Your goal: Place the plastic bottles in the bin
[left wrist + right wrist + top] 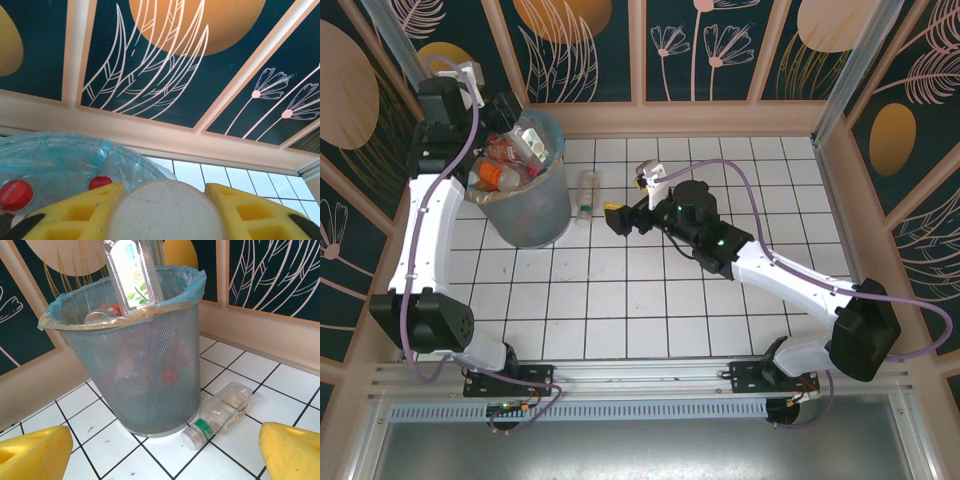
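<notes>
1. Bin [532, 222]: 1, grey mesh, with 1 light blue bag liner [195, 282].
2. Plastic bottle on the tiles [220, 415]: 1, clear, green label band, lying just beside the bin's foot.
3. Plastic bottle held over the bin [132, 275]: 1, clear, leaf-print label.
4. Plastic bottles inside the bin [498, 177]: at least 2, going by 2 red caps [15, 195]; full count hidden by bag and mesh.
5. Arms [790, 280]: 2, white.
6. Grippers: 2, the left gripper [165, 212] and the right gripper [616, 216], each with 2 yellow fingers [30, 455].
</notes>
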Motion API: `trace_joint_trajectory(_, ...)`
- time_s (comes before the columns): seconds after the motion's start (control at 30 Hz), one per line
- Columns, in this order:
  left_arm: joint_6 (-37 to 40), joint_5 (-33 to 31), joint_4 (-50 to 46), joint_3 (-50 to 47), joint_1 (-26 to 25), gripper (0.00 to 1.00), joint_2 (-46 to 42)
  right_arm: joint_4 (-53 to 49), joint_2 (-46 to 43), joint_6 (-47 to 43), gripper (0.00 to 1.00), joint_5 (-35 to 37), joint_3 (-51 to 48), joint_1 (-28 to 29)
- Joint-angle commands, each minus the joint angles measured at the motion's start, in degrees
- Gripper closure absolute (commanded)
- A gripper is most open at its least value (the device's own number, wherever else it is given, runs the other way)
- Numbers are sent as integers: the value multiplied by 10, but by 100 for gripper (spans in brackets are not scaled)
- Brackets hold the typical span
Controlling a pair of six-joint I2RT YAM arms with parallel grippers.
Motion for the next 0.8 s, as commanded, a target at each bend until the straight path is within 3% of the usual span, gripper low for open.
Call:
trace_joint_trajectory(0.0, 11, -34, -21, 21, 4, 100, -44, 5, 4, 5, 4, 5, 15, 3)
trace_joint_trajectory(0.2, 0, -28, -1, -52, 4, 100, -84, 3, 5, 9, 4, 2, 11, 3)
trace_joint_trajectory(0.4, 96, 27, 126, -196, 4, 100, -167, 4, -1, 11, 4, 3, 2, 3)
trace_joint_trajectory(0.57, 134, 65, 117, -209, 3, 97, -153, 12, 13, 16, 4, -4, 7, 3)
trace_joint_trajectory(0.77, 153, 62, 111, -199, -3, 94, -128, 11, 33, 19, 4, -14, 23, 3)
